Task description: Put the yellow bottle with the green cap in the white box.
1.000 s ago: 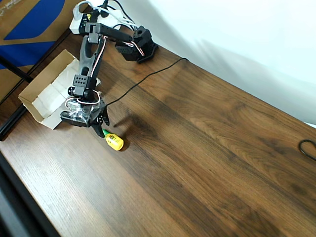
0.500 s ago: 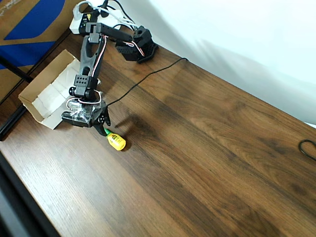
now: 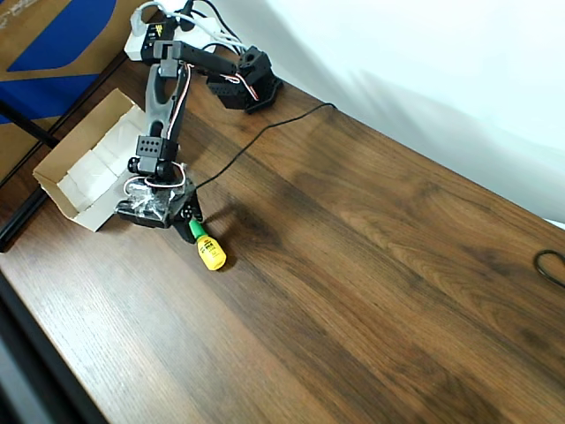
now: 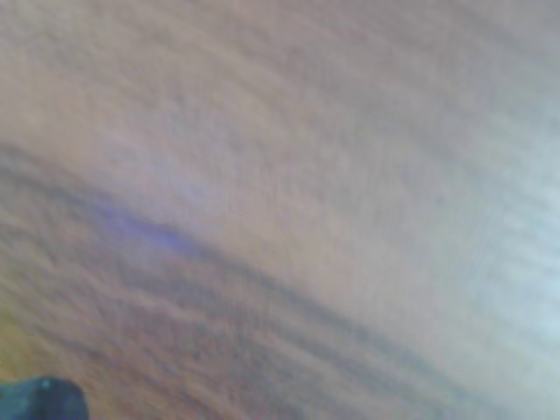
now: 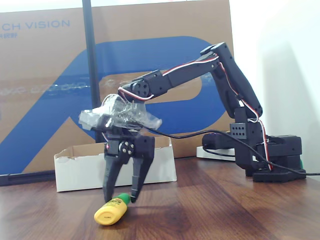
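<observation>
Down low, gripper [image 5: 121,196] with fingers apart astride green cap [image 5: 125,199] of yellow bottle [image 3: 210,252] lying on wooden table [image 3: 371,265], near white box [image 3: 84,172].

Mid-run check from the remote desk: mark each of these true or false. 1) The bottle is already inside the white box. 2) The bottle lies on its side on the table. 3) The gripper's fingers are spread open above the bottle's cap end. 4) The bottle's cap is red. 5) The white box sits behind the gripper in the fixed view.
1) False. The yellow bottle with the green cap lies on the wooden table, outside the white box.
2) True. In the fixed view it rests on its side.
3) True. The gripper hangs open, fingertips either side of the cap end.
4) False. The cap is green.
5) True. The box stands behind the gripper there.
</observation>
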